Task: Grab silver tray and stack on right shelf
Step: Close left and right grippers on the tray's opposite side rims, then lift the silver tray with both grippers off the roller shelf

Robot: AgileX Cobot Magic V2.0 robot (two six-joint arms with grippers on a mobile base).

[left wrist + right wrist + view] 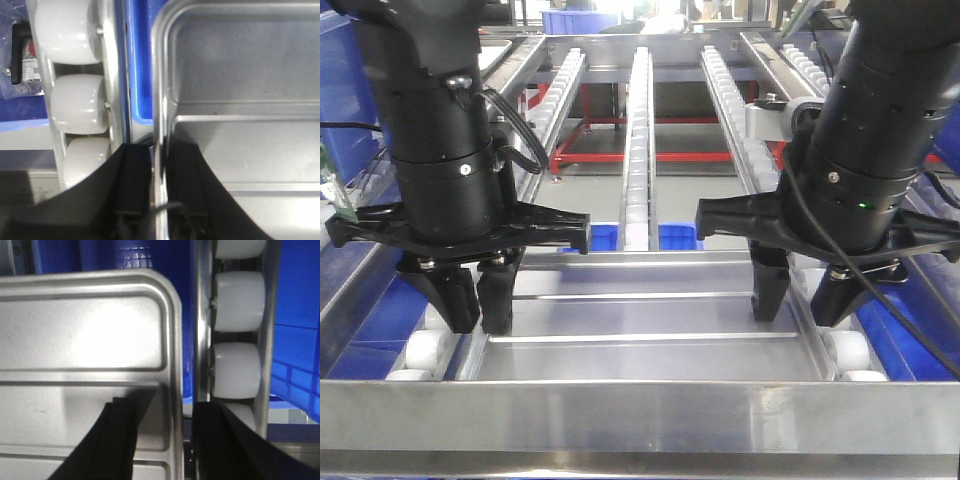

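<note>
The silver tray [650, 315] lies flat across a near rack of big white rollers, its two long ridges showing on the floor [250, 75] [75, 335]. My left gripper [480, 325] [159, 170] is shut on the tray's left rim, one finger inside and one outside. My right gripper [805, 315] [170, 440] straddles the tray's right rim, open, with a gap between the inner finger and the rim. The shelf [638, 130], with rails of small pale rollers over a red underframe, stands farther back beyond the tray.
Big white rollers [75, 105] [237, 370] run close along both sides of the tray. Blue bins [125, 255] [137, 75] sit below and beside the rack. A flat steel bar [640, 420] crosses the front, just before the tray's near edge.
</note>
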